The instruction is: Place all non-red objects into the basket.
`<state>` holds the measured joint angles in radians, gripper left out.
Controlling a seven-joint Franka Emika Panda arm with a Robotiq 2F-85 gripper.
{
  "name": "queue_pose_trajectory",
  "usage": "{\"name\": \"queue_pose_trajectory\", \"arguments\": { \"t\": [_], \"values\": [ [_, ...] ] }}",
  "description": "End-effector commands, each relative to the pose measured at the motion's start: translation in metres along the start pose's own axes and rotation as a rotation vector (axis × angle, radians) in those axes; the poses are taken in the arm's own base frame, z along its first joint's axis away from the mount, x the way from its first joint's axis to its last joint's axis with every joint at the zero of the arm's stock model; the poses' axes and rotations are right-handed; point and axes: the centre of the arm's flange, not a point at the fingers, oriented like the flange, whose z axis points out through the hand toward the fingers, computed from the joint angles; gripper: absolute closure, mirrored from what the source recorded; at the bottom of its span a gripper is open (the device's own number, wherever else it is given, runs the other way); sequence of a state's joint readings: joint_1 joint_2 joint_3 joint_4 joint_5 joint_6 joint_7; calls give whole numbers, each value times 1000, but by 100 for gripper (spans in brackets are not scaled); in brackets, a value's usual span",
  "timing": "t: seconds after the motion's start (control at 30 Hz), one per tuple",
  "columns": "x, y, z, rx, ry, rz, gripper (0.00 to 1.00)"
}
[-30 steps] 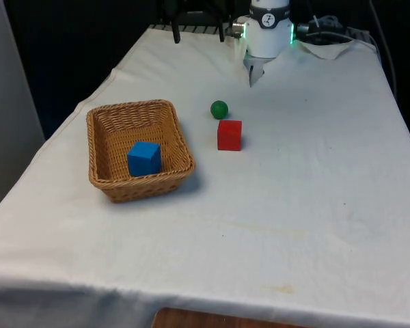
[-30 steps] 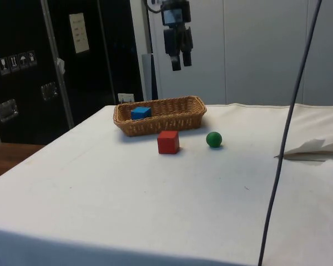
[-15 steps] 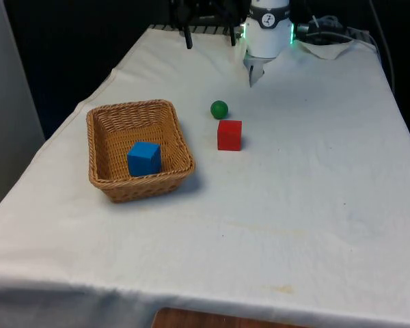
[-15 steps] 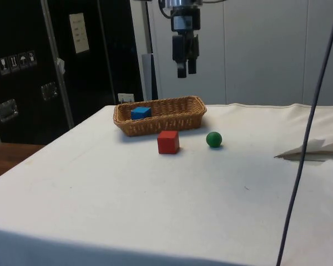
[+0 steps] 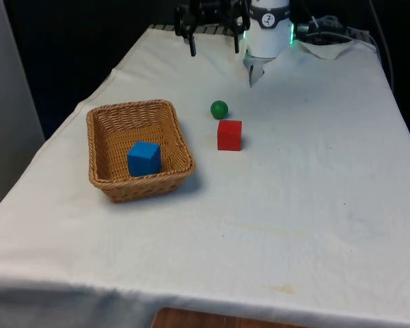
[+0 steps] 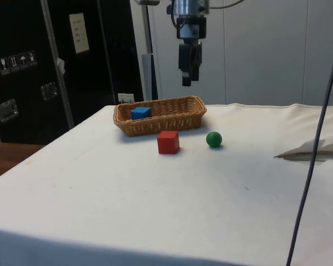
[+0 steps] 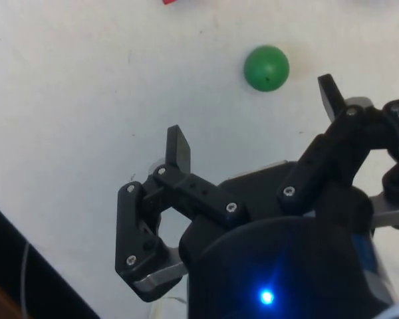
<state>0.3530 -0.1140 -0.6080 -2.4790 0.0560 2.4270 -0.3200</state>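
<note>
A green ball [image 5: 219, 108] [image 6: 213, 139] [image 7: 266, 67] rests on the white cloth, just beyond a red cube [image 5: 229, 134] [image 6: 168, 142]. To the front view's left stands a wicker basket [image 5: 102, 125] [image 6: 183, 113] with a blue cube [image 5: 144, 158] [image 6: 140, 112] inside. My gripper [image 5: 214, 47] [image 6: 187, 76] [image 7: 253, 119] hangs open and empty, high over the table and farther back than the ball. Its fingers [image 7: 178, 147] are spread wide with nothing between them.
A crumpled white paper [image 5: 328, 46] [image 6: 316, 148] lies at the far end near the robot base. The wide stretch of cloth in front of the red cube and toward the front view's right is bare.
The gripper has moved slightly toward the green ball and come down a little, staying open. The objects have not moved.
</note>
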Motion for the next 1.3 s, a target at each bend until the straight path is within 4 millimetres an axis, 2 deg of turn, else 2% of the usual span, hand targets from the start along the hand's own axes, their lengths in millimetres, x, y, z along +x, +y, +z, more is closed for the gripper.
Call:
{"name": "queue_pose_trajectory", "arguments": {
  "t": [0.0, 0.13, 0.17, 0.4, 0.67, 1.27],
  "values": [
    [-1, 0, 3, -18, 5, -11, 0],
    [-5, -2, 12, -31, 8, -36, 0],
    [-4, 0, 8, -16, 2, -26, 0],
    [-13, -11, 29, -40, 26, -68, 0],
    [-22, -19, 39, -42, 45, -83, 0],
    [-42, -15, 60, -65, 64, -130, 0]
  ]
}}
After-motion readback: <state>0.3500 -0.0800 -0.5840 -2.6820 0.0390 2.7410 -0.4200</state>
